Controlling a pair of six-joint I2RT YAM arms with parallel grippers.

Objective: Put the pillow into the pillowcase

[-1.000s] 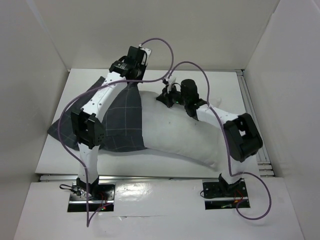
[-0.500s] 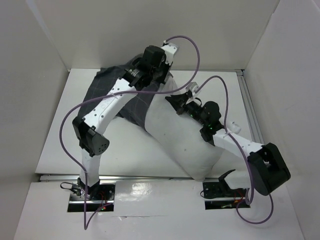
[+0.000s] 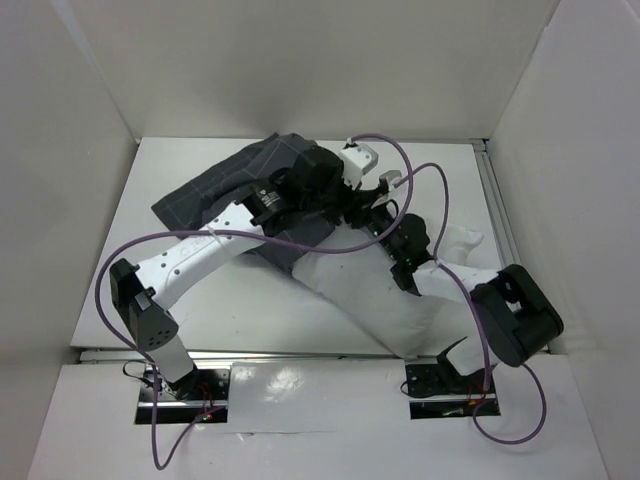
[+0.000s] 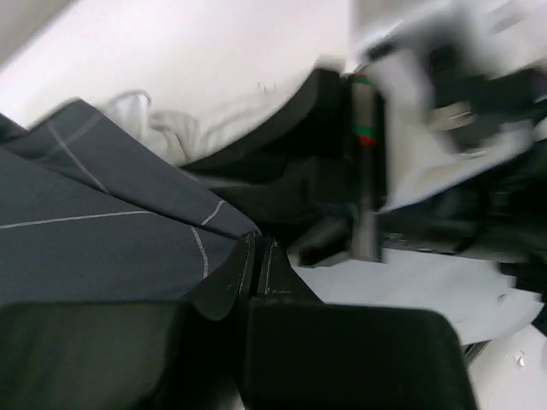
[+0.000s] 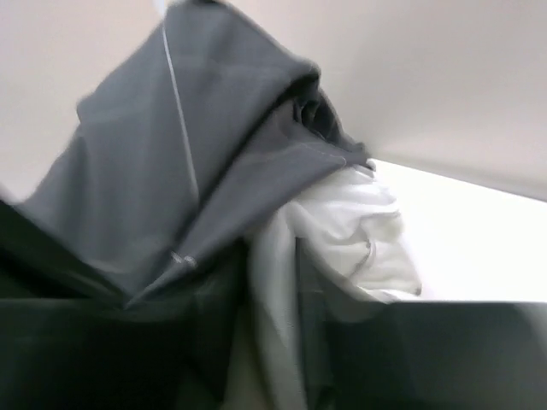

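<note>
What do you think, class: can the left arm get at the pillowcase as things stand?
Probably yes. The left gripper looks shut on a fold of the pillowcase; the right gripper, close beside it at the pillow, does not bar it.

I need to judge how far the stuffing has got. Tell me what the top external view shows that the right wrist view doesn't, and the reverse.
Only the top external view shows the layout: the left arm and right arm meeting over the cloth, and a long bare stretch of the pillow running toward the near right of the table, outside the pillowcase. Only the right wrist view shows, close up, the dark cloth's hemmed edge draped over crumpled white fabric. Both show the grey pillowcase overlapping the white pillow.
</note>
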